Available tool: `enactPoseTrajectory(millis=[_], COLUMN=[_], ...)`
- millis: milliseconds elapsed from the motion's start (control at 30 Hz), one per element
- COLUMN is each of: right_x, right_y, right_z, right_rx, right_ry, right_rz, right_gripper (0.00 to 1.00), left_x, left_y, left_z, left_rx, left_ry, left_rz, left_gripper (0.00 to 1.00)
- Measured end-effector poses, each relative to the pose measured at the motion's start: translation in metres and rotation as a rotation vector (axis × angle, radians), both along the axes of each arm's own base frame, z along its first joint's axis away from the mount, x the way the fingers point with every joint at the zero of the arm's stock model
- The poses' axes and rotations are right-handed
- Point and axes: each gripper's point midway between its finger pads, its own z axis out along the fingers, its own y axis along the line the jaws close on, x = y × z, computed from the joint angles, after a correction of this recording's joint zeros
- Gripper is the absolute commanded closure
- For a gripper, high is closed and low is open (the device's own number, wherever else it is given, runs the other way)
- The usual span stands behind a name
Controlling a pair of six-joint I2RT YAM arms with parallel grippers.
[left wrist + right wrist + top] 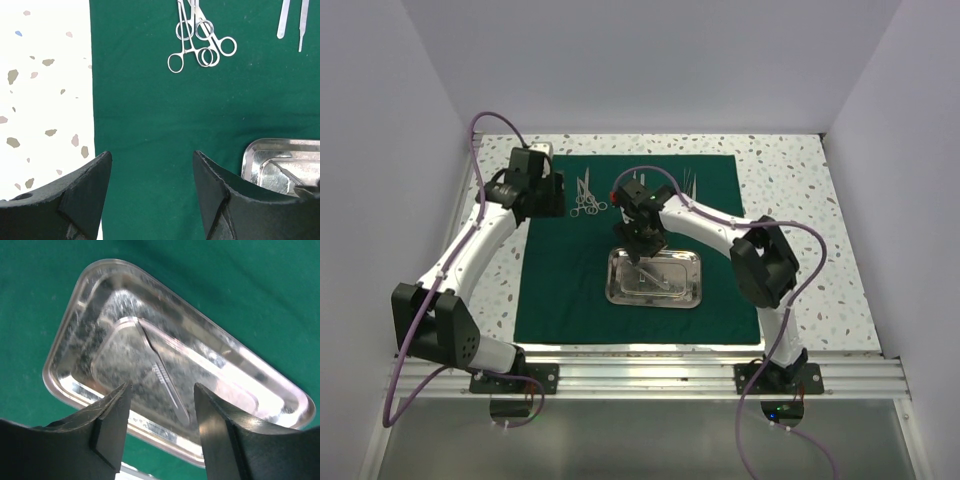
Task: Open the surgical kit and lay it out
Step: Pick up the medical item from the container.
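- My right gripper: jaws apart, empty, over the steel tray near the drape's middle; a slim instrument lies inside.
- My left gripper: jaws apart, empty, at the drape's left edge.
- The ring-handled instruments lie by the far edge, with bare cloth between.

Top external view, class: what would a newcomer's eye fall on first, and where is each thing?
The dark green drape spread flat across the speckled table dominates. Near its middle a shiny steel tray holds one slim instrument, with the right pincer open just above it. Ring-handled instruments lie near the drape's far edge, beside the left pincer, which is open too.
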Motion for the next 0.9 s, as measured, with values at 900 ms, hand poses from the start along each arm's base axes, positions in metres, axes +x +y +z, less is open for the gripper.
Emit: enactPoseTrajectory(millis=[900], right_x=[0.033], right_y=[0.005], right_z=[-0.040], right_rx=[-0.121], right_ry=[-0.053], right_rz=[-0.015], right_gripper=[0.74], left_x=[-0.011], left_y=[0.005], left_z=[0.003], left_rx=[0.007], left_ry=[-0.010], left_rz=[0.007], left_gripper=[0.31])
